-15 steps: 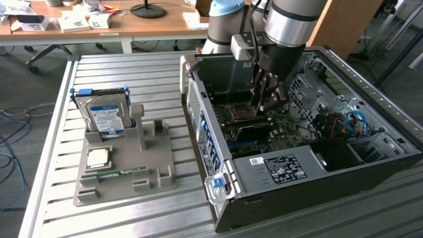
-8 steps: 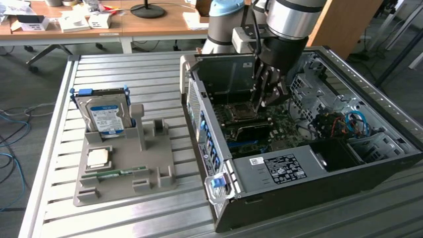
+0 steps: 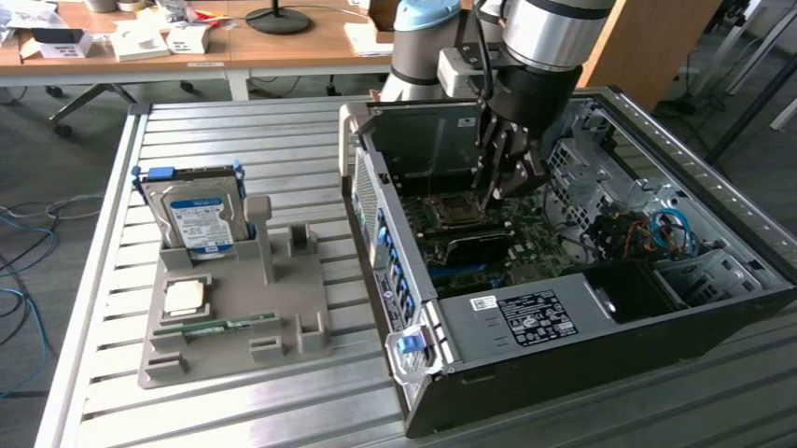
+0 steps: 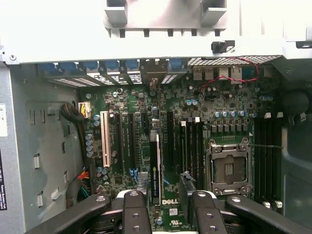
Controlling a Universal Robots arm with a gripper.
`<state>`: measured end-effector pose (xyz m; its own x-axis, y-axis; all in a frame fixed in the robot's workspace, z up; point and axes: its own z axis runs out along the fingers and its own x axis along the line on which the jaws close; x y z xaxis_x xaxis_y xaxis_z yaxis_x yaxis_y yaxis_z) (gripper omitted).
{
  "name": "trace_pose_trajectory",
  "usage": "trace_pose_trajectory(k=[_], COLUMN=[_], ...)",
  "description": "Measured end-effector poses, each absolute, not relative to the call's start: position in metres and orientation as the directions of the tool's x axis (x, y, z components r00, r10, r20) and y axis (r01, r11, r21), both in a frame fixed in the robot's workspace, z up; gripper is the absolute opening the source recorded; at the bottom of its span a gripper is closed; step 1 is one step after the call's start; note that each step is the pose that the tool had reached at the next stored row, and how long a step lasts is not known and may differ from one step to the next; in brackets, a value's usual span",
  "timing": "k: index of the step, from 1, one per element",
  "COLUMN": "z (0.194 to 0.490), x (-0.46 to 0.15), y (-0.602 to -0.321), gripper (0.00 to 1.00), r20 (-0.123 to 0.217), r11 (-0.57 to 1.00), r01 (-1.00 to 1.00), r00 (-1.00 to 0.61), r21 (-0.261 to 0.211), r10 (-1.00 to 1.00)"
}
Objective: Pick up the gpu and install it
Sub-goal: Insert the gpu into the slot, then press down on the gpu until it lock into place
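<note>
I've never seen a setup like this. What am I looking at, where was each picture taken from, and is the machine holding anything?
It is a robot arm with a grasping tool at its end, reaching into an open computer case on a slatted metal table. One picture comes from a camera beside the scene, the other from a camera on the arm's wrist, looking down at the motherboard. Beside the case, a grey holder carries an upright hard drive, a processor chip and a green memory stick. The gpu stands on edge on the board, right at the tool; whether it is gripped I cannot tell.
</note>
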<state>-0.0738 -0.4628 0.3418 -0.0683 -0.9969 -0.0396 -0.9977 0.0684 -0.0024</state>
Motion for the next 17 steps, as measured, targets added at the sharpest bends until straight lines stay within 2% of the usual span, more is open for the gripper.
trace_pose_trajectory(k=[17], z=[0.3418], x=[-0.0738], y=[-0.4628], gripper=[0.38], r20=[-0.040], r11=[0.068], r01=[-0.998], r00=[-0.068], r21=[-0.002], r10=[-0.997])
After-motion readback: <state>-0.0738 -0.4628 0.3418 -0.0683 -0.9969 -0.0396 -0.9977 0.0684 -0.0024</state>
